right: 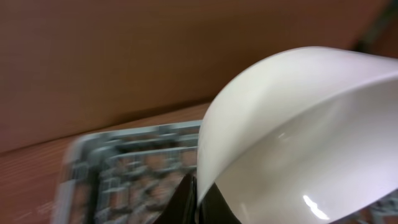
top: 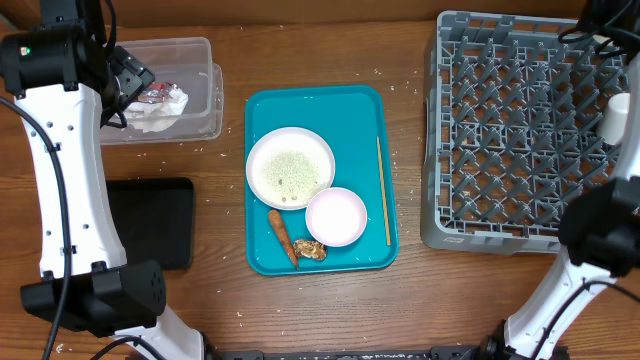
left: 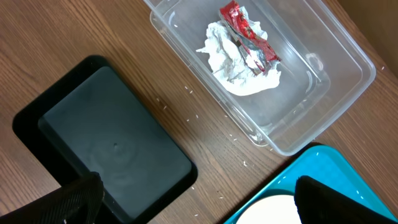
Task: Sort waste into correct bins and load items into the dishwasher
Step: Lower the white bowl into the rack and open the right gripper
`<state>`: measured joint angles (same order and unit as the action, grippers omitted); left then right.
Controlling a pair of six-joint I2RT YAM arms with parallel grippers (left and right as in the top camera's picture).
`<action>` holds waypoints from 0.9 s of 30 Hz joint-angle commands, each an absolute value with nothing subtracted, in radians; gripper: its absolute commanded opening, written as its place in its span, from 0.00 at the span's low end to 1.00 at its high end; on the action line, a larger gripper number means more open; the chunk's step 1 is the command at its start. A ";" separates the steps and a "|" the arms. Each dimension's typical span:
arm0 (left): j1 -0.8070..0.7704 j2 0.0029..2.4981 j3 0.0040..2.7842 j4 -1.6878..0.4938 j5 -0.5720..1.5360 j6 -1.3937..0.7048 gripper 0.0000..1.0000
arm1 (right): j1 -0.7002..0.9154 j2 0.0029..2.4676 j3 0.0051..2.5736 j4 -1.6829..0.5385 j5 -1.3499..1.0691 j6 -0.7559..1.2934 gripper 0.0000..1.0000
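Note:
The clear tub (top: 205, 60) at the back left holds crumpled white napkins (top: 160, 112) and the red-and-silver wrapper (left: 249, 37). My left gripper (left: 199, 202) is open and empty, high above the table near the tub (left: 323, 81). The black tray (top: 150, 220) lies at the left. On the teal tray are the white plate (top: 290, 165) with rice, the pink bowl (top: 336, 215), the orange-brown stick (top: 282, 236) and a brown lump (top: 310, 249). My right gripper (right: 196, 199) is shut on the rim of a white bowl (right: 298, 130) over the grey dish rack (top: 520, 130).
The teal tray (top: 365, 110) sits mid-table with a thin wooden stick (top: 383, 190) along its right side. Loose rice grains are scattered on the wooden table around the tub and trays. The rack fills the right side. Both arm bases stand at the front edge.

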<state>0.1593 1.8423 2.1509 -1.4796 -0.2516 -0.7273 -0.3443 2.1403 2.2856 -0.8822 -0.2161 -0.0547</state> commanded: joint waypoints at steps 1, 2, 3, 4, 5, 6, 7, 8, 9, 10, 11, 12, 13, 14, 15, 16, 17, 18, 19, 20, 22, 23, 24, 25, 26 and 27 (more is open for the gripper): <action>0.161 1.844 2.154 -1.481 -0.270 -0.740 1.00 | -0.344 2.131 2.274 -0.930 -0.546 -0.040 0.04; 0.161 1.844 2.154 -1.481 -0.270 -0.740 1.00 | -0.344 2.141 2.249 -0.937 -0.658 -0.040 0.04; 0.161 1.844 2.154 -1.481 -0.270 -0.740 1.00 | -0.344 2.144 2.235 -0.937 -0.708 -0.040 0.04; 0.161 1.844 2.154 -1.481 -0.270 -0.741 1.00 | -0.344 2.153 2.210 -0.937 -0.787 -0.040 0.04; 0.161 1.844 2.154 -1.481 -0.270 -0.741 1.00 | -0.344 2.156 2.190 -0.929 -0.815 -0.040 0.04; 0.161 1.844 2.154 -1.481 -0.270 -0.740 1.00 | -0.344 2.157 2.154 -0.906 -0.844 -0.040 0.04; 0.161 1.844 2.154 -1.481 -0.270 -0.741 1.00 | -0.344 2.157 2.141 -0.896 -0.854 -0.041 0.04; 0.161 1.844 2.154 -1.481 -0.270 -0.741 1.00 | -0.344 2.157 2.106 -0.863 -0.875 -0.041 0.04; 0.161 1.844 2.154 -1.481 -0.270 -0.741 1.00 | -0.344 2.157 2.086 -0.843 -0.883 -0.040 0.04; 0.161 1.844 2.154 -1.481 -0.270 -0.741 1.00 | -0.344 2.157 2.066 -0.820 -0.884 -0.041 0.04; 0.161 1.844 2.154 -1.481 -0.270 -0.740 1.00 | -0.344 2.157 2.040 -0.786 -0.884 -0.053 0.04; 0.161 1.844 2.154 -1.481 -0.270 -0.741 1.00 | -0.345 2.157 2.028 -0.768 -0.884 -0.058 0.04; 0.161 1.844 2.154 -1.481 -0.270 -0.740 1.00 | -0.345 2.157 2.015 -0.746 -0.884 -0.060 0.04; 0.161 1.844 2.154 -1.481 -0.270 -0.741 1.00 | -0.349 2.157 1.988 -0.702 -0.885 -0.080 0.04; 0.161 1.844 2.154 -1.481 -0.270 -0.740 1.00 | -0.354 2.157 1.951 -0.638 -0.886 -0.078 0.04; 0.161 1.844 2.154 -1.481 -0.270 -0.740 1.00 | -0.356 2.157 1.941 -0.627 -0.885 -0.078 0.04; 0.161 1.844 2.154 -1.481 -0.270 -0.740 1.00 | -0.361 2.159 1.930 -0.613 -0.885 -0.078 0.04; 0.161 1.844 2.154 -1.481 -0.270 -0.740 1.00 | -0.365 2.163 1.924 -0.609 -0.884 -0.078 0.04; 0.161 1.844 2.154 -1.481 -0.270 -0.741 1.00 | -0.370 2.169 1.923 -0.610 -0.884 -0.078 0.04; 0.161 1.844 2.154 -1.481 -0.270 -0.741 1.00 | -0.379 2.182 1.923 -0.609 -0.883 -0.078 0.04; 0.161 1.844 2.154 -1.481 -0.270 -0.741 1.00 | -0.395 2.204 1.923 -0.602 -0.884 -0.078 0.04; 0.161 1.844 2.154 -1.481 -0.270 -0.740 1.00 | -0.415 2.226 1.923 -0.598 -0.889 -0.074 0.04; 0.161 1.844 2.154 -1.481 -0.270 -0.740 1.00 | -0.429 2.236 1.923 -0.600 -0.897 -0.072 0.04; 0.161 1.844 2.154 -1.481 -0.270 -0.741 1.00 | -0.438 2.240 1.923 -0.603 -0.904 -0.070 0.04; 0.161 1.844 2.154 -1.481 -0.270 -0.740 1.00 | -0.448 2.241 1.923 -0.606 -0.923 -0.070 0.04; 0.161 1.844 2.154 -1.481 -0.270 -0.741 1.00 | -0.461 2.241 1.923 -0.606 -0.952 -0.070 0.04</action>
<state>0.1593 1.8423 2.1509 -1.4796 -0.2516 -0.7273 -0.4290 2.2257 1.9274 -0.6041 -0.8921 -0.0654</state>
